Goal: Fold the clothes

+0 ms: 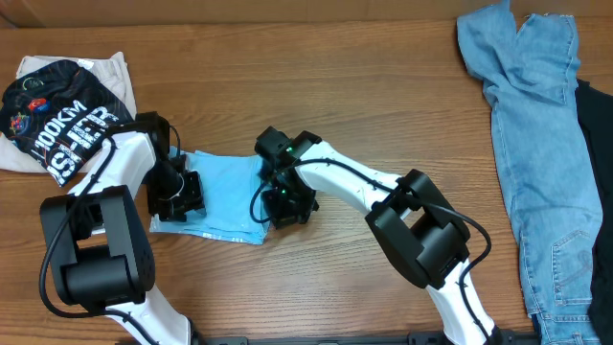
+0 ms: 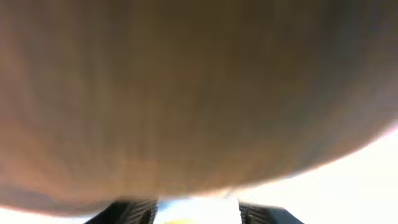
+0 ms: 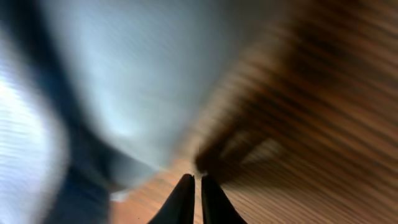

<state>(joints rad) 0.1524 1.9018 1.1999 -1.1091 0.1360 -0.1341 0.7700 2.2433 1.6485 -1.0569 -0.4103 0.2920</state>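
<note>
The light blue T-shirt (image 1: 228,192) lies as a small folded rectangle on the wooden table (image 1: 335,77), left of centre. My left gripper (image 1: 182,201) rests on its left edge. In the left wrist view its fingers (image 2: 134,213) stand apart with pale cloth in the gap, and I cannot tell whether they clamp it. My right gripper (image 1: 287,206) is at the shirt's right edge. In the right wrist view this gripper (image 3: 198,183) is shut, tips together over bare wood with nothing between them, and the blurred blue T-shirt (image 3: 137,74) is up and to the left.
A black shirt with white lettering (image 1: 62,125) lies crumpled on a pale cloth (image 1: 115,72) at the far left. Blue denim jeans (image 1: 536,125) stretch along the right side, with a black garment (image 1: 599,144) at the right edge.
</note>
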